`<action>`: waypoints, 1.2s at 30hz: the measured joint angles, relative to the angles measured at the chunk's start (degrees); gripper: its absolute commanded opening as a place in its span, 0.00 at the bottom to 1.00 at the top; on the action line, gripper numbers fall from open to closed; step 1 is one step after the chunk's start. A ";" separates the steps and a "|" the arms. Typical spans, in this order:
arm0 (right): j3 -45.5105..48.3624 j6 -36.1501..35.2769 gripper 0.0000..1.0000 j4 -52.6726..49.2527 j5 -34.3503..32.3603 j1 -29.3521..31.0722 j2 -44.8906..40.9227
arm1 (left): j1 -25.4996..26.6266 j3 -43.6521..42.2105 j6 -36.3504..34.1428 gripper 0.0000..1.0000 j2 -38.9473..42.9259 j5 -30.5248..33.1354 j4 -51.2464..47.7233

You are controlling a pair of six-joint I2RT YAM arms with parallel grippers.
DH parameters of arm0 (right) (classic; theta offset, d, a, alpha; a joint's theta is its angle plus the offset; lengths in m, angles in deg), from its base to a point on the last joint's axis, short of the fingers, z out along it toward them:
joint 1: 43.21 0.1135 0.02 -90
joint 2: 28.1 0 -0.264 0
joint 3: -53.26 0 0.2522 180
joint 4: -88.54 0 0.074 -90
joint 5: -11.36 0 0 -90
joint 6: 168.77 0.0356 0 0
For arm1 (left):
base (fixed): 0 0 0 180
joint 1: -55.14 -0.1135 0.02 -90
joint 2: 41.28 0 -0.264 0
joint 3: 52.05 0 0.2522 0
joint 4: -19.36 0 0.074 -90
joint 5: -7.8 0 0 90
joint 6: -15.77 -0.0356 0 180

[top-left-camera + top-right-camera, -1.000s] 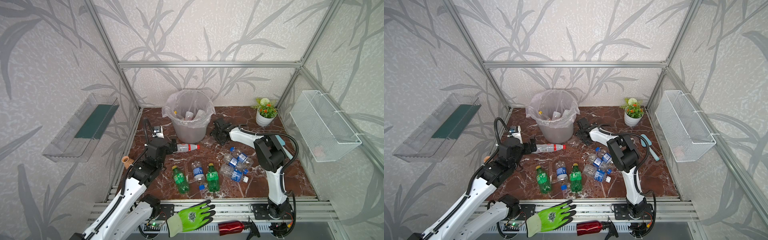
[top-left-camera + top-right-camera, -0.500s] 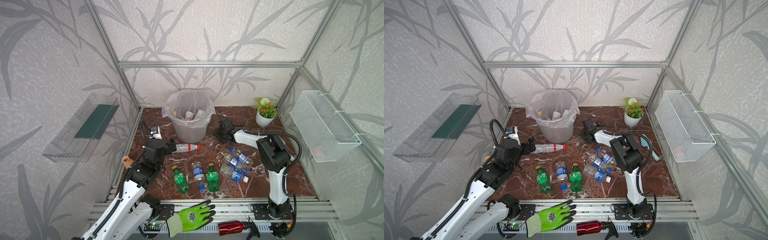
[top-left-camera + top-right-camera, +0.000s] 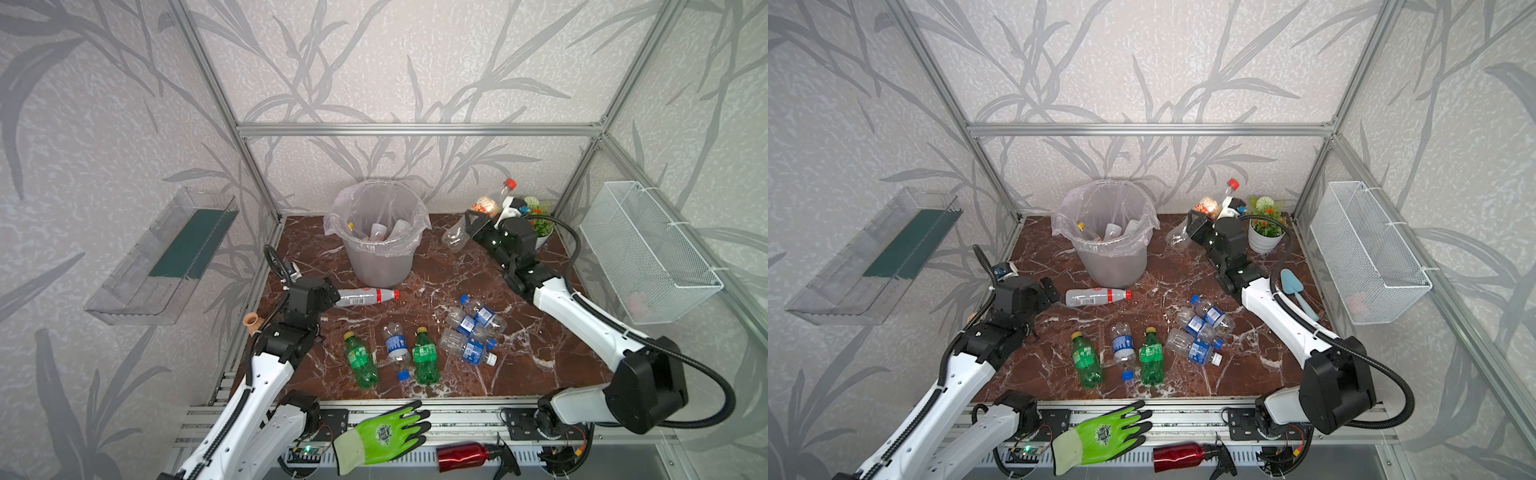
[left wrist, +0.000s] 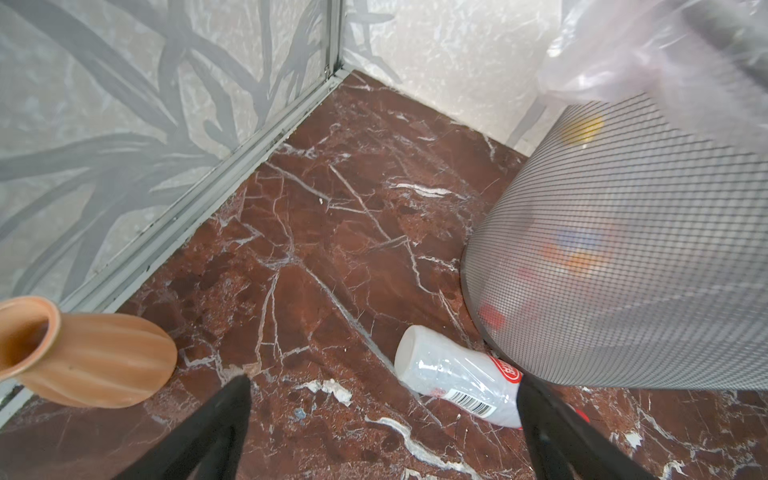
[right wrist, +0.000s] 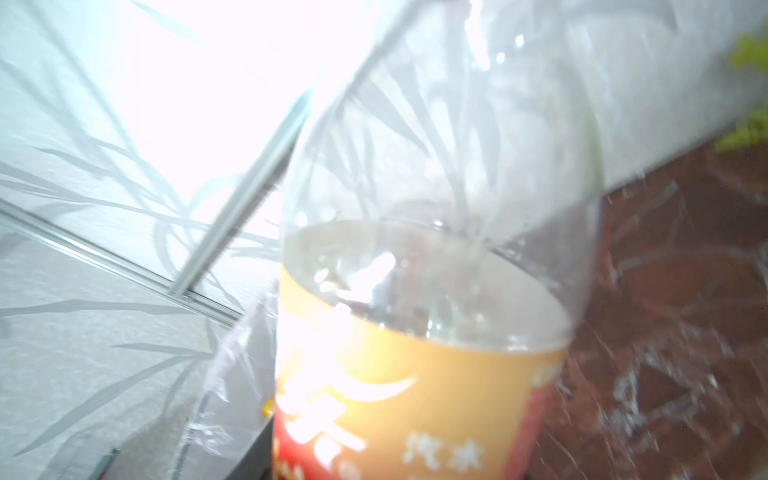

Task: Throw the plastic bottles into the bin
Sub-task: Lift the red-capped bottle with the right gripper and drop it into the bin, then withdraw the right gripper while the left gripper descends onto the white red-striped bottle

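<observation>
Well, the right end effector is clamped on the orange-labelled bottle, which hangs tilted above the bench, red cap up, between the bin and the flower pot. The left end effector hovers with its jaws wide apart at the base of the red-labelled bottle, lying on its side just beside the bin. Two green bottles and several blue-labelled bottles lie on the bench nearer the front.
</observation>
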 measured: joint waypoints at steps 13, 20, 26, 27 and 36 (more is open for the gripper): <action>-47.93 -12.98 0.79 -13.64 6.71 12.39 30.82 | -0.52 0.00 2.34 0.99 -1.22 -4.35 -2.08; -55.78 -21.05 0.99 -32.70 5.18 13.20 36.87 | -0.57 0.24 0.76 0.99 -0.72 -4.63 -3.32; -40.76 -23.82 0.99 -30.53 0.31 11.76 20.74 | -0.59 0.24 0.39 0.99 0.48 -4.59 -3.41; -37.68 -23.78 0.99 -29.51 -0.07 11.37 17.49 | -0.59 0.24 0.50 0.99 0.46 -4.61 -3.50; -6.38 -18.38 0.99 -20.55 -1.31 2.89 -0.46 | -0.59 -0.87 6.08 0.99 0.04 -7.41 -2.97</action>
